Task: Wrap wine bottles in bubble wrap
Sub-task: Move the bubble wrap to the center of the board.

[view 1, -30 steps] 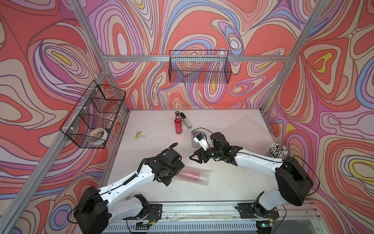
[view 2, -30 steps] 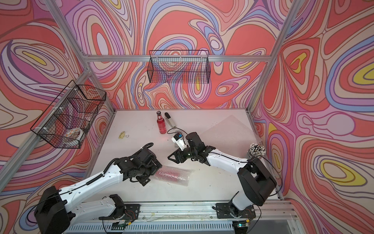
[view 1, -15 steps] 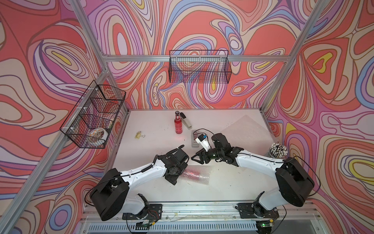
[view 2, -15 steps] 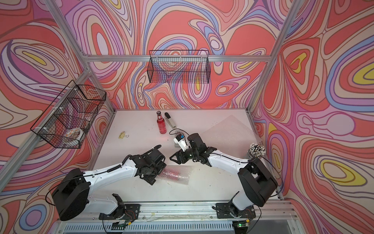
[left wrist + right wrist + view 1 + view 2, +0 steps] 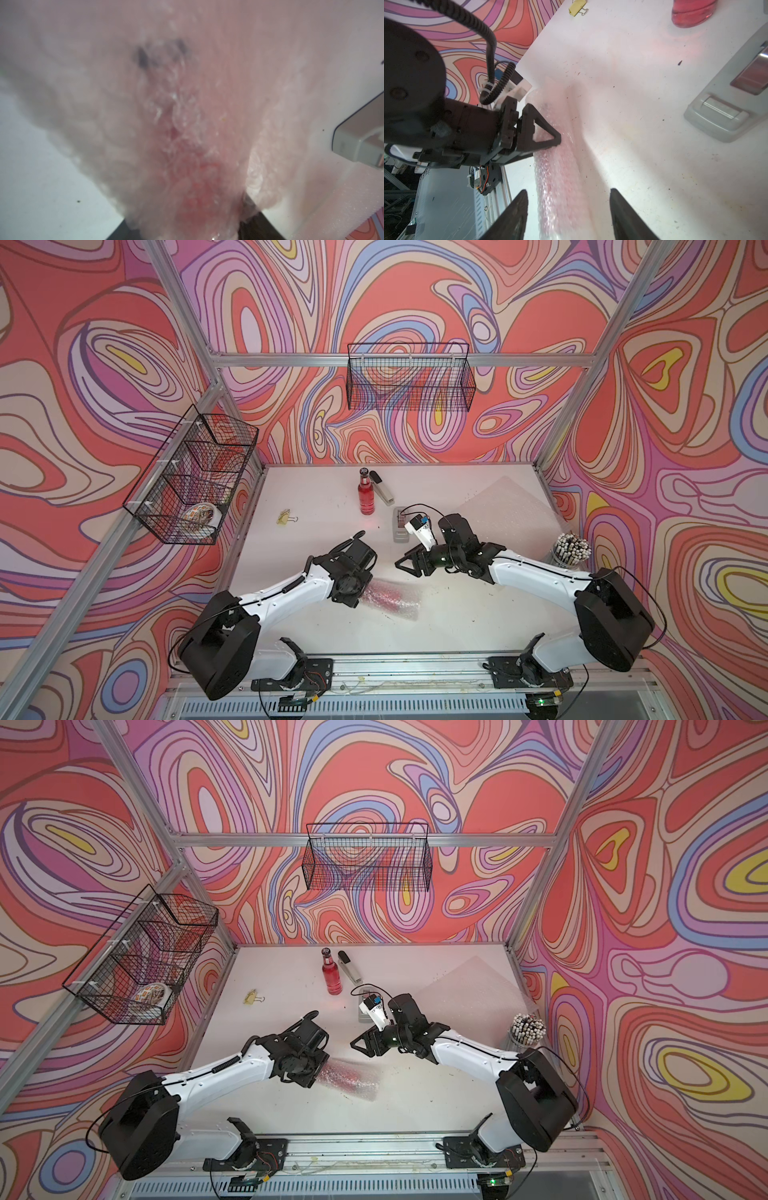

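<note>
**Rolled clear small-bubbled plastic film** [image 5: 388, 598]: glossy, crinkled, tinted pink. **Flat sheet of the same clear film** [image 5: 507, 506]: faint sheen. **Upright clear glass bottle of red liquid** [image 5: 366, 497]: smooth, glossy. **White tabletop** [image 5: 316, 506]: matt, flecked with dark specks. **Grey tape dispenser** [image 5: 708, 122]: matt plastic with brushed-metal plates. **Black wire baskets** [image 5: 409, 398]: thin metal mesh. **Silver aluminium frame rails** [image 5: 291, 359]: satin.

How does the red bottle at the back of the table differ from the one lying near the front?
The back bottle stands upright; the front bottle lies on its side. The back bottle is bare glass, while the front bottle is rolled in bubble wrap that blurs its outline. The back bottle stands clear of both arms, next to a stapler; the front bottle has the left gripper at one end. Both hold red liquid.
</note>
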